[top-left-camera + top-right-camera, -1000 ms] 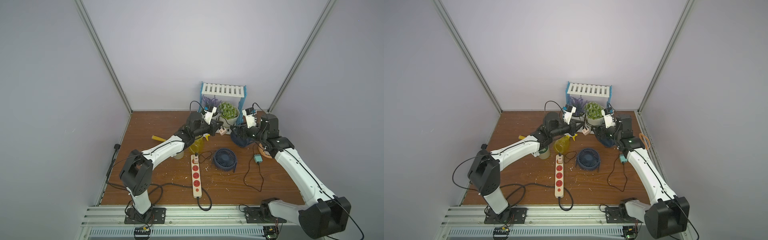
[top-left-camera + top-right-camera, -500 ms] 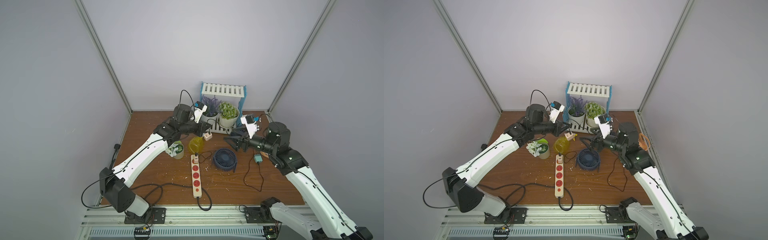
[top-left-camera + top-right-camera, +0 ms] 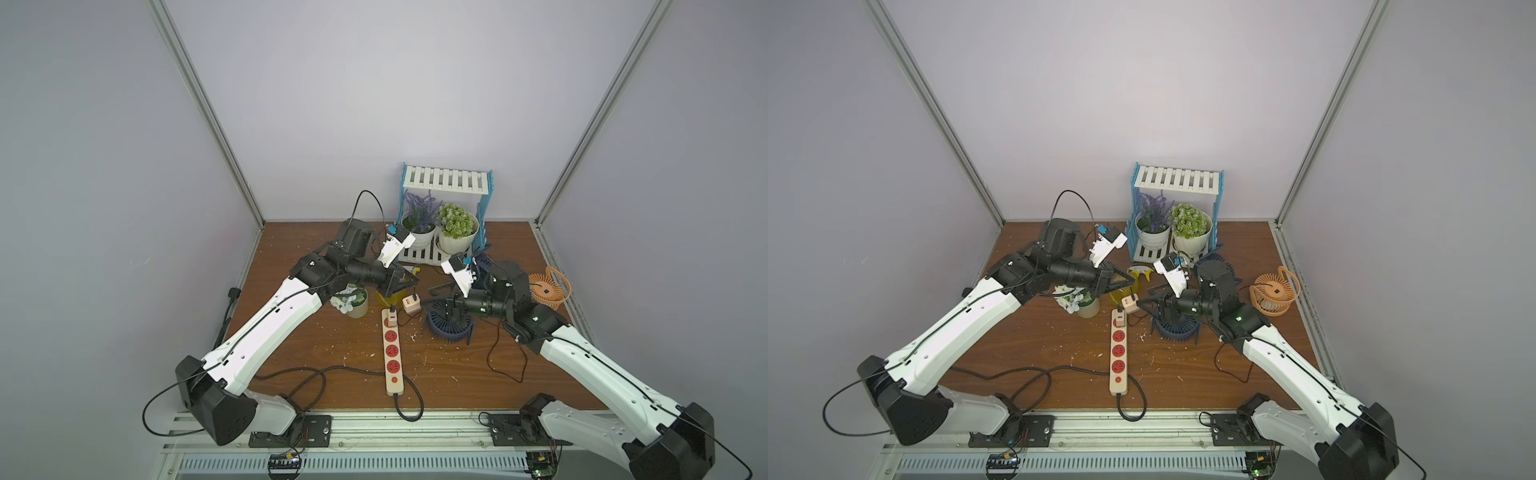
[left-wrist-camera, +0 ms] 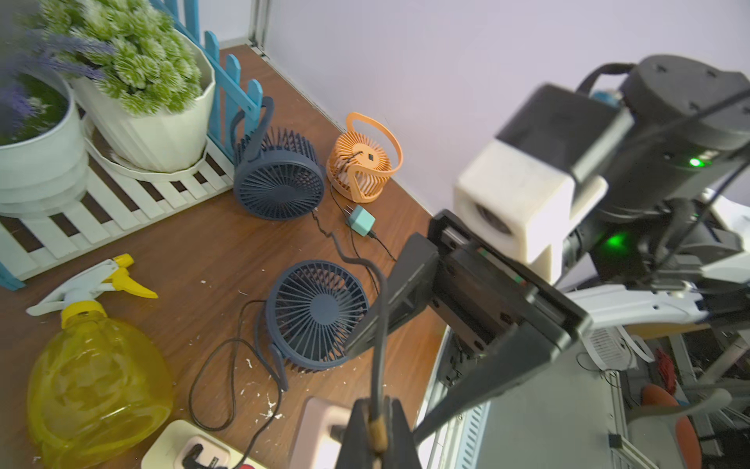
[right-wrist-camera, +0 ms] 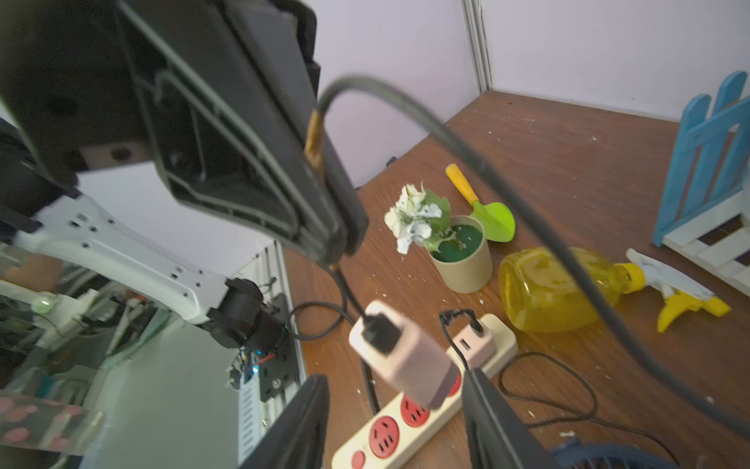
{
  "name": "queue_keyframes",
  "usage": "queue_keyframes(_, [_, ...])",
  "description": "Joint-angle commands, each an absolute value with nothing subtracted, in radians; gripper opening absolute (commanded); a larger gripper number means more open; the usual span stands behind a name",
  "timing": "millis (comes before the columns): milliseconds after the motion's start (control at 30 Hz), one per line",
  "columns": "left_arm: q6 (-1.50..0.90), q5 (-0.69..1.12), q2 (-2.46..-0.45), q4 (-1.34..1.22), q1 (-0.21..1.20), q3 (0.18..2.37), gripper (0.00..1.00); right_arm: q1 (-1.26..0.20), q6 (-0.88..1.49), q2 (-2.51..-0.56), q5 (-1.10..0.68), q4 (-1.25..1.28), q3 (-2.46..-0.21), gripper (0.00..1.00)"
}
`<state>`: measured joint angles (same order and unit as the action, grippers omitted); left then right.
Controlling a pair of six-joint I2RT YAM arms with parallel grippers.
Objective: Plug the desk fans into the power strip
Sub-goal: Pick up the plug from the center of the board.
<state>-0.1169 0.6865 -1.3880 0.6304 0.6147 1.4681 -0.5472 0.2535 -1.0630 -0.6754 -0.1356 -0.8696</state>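
The cream power strip (image 3: 392, 357) (image 3: 1118, 358) (image 5: 406, 422) lies lengthwise mid-table, with one pink adapter (image 5: 473, 343) plugged into its far end. My left gripper (image 3: 415, 282) (image 3: 1133, 283) (image 4: 378, 410) is shut on a black cable, and a second pink adapter (image 3: 411, 304) (image 3: 1130, 302) (image 5: 401, 357) hangs from it just above the strip's far end. My right gripper (image 3: 432, 297) (image 3: 1148, 298) (image 5: 395, 377) is open, its fingers either side of that hanging adapter without touching it. A dark blue desk fan (image 3: 449, 326) (image 4: 320, 312) lies below the right gripper.
A second blue fan (image 4: 280, 182), an orange fan (image 3: 548, 289) and a teal adapter (image 4: 361, 221) sit at the back right. A yellow spray bottle (image 4: 97, 385), a small flower pot (image 3: 353, 301), a green trowel (image 5: 493, 219) and the plant rack (image 3: 446, 183) crowd the strip's far end.
Both arms came forward from the plant rack toward the strip's far end. The left gripper carried the cable and hanging adapter along. The right gripper's jaws narrowed.
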Motion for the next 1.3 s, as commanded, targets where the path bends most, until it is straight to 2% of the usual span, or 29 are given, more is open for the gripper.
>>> queue_keyframes(0, [-0.099,0.763,-1.37,0.649,0.61,1.454,0.0,-0.566,0.279,-1.084,-0.72,0.009,-0.879,0.48])
queue_keyframes(200, [-0.103,0.75,-1.37,0.649,0.616,1.454,0.0,-0.589,0.324,-1.134,-0.821,0.054,-0.909,0.4])
queue_keyframes(400, [-0.116,0.733,-1.361,0.632,0.617,1.437,0.0,-0.595,0.337,-1.113,-0.827,0.048,-0.895,0.32])
queue_keyframes(433, [-0.122,0.739,-1.361,0.625,0.616,1.433,0.0,-0.595,0.342,-1.112,-0.826,0.048,-0.895,0.28])
queue_keyframes(567, [-0.157,0.758,-1.359,0.581,0.617,1.411,0.0,-0.601,0.371,-1.115,-0.819,0.058,-0.893,0.02])
queue_keyframes(667, [-0.21,0.738,-1.343,0.512,0.617,1.381,0.0,-0.602,0.374,-1.11,-0.783,0.057,-0.878,0.0])
queue_keyframes(700, [-0.243,0.711,-1.33,0.464,0.618,1.359,0.07,-0.603,0.379,-1.104,-0.769,0.064,-0.87,0.0])
queue_keyframes(833, [-0.36,0.613,-1.238,0.247,0.617,1.219,0.77,-0.603,0.441,-1.075,-0.665,0.129,-0.82,0.0])
queue_keyframes(867, [-0.373,0.588,-1.215,0.207,0.616,1.189,0.87,-0.603,0.469,-1.068,-0.626,0.148,-0.808,0.0])
queue_keyframes(900, [-0.383,0.563,-1.195,0.175,0.614,1.154,0.93,-0.602,0.494,-1.066,-0.591,0.168,-0.799,0.0])
queue_keyframes(967, [-0.38,0.546,-1.16,0.133,0.611,1.093,0.97,-0.603,0.552,-1.072,-0.571,0.213,-0.791,0.0])
queue_keyframes(1267, [-0.297,0.627,-1.09,0.039,0.596,0.925,0.98,-0.554,0.821,-1.129,-0.699,0.431,-0.845,0.0])
